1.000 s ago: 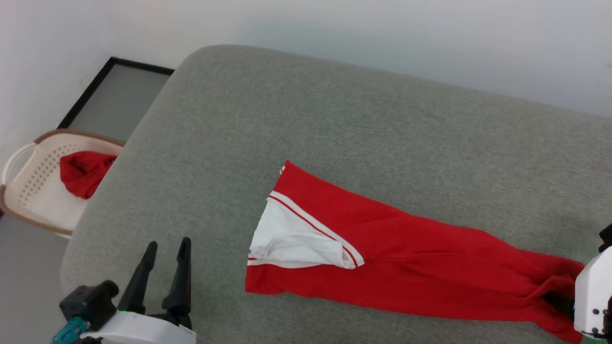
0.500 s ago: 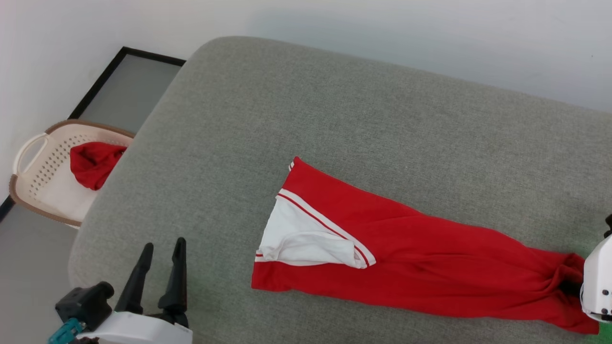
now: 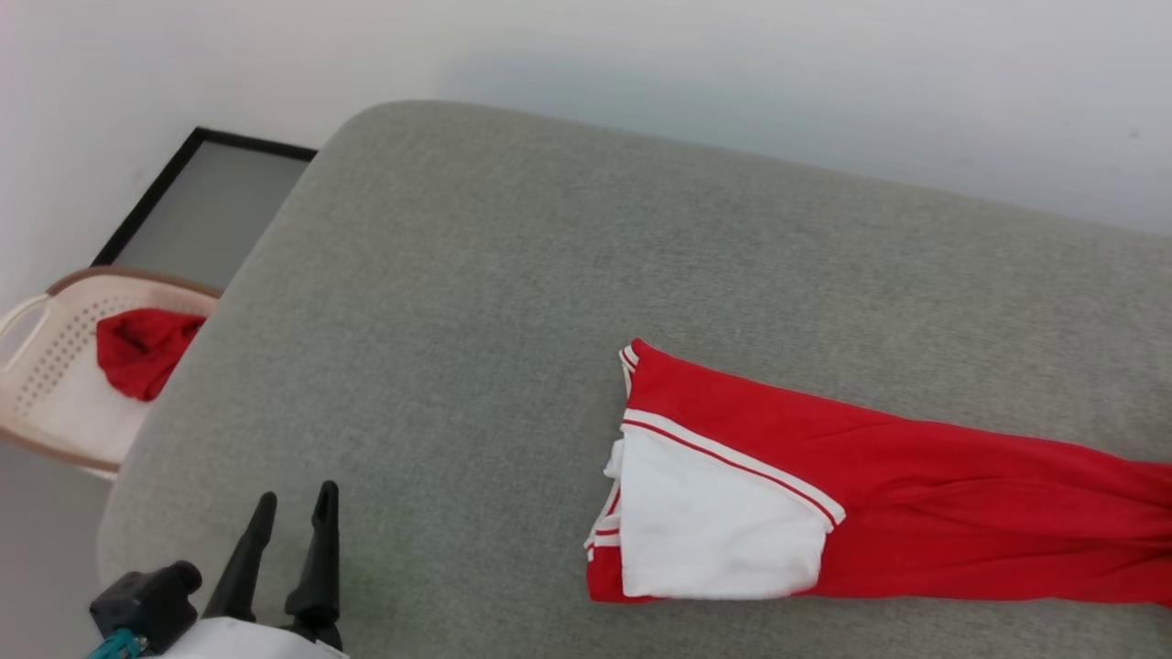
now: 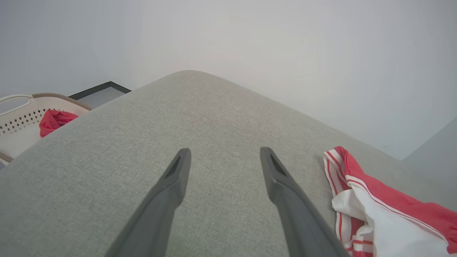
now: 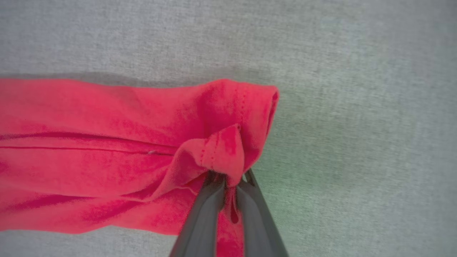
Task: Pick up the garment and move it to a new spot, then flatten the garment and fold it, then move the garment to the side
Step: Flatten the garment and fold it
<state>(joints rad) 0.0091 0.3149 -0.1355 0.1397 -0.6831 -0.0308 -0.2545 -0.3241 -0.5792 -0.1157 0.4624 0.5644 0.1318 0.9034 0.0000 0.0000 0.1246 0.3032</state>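
Pinching the bunched hem end of the red jersey T-shirt (image 5: 107, 142), the right hand (image 5: 230, 176) has both fingers closed tight on the cloth.
From that hand the one shirt runs away as a long folded strip on the grey woven cushion (image 3: 458, 275), white sleeve (image 3: 723, 522) farthest off. The left hand (image 4: 225, 152), two fingers spread wide and empty, has that sleeve off to its right.

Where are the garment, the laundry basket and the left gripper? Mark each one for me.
garment (image 3: 961, 513), head view, on its red body.
laundry basket (image 3: 41, 371), head view, on its perforated wall.
left gripper (image 4: 225, 151), left wrist view, midway between fingertips.
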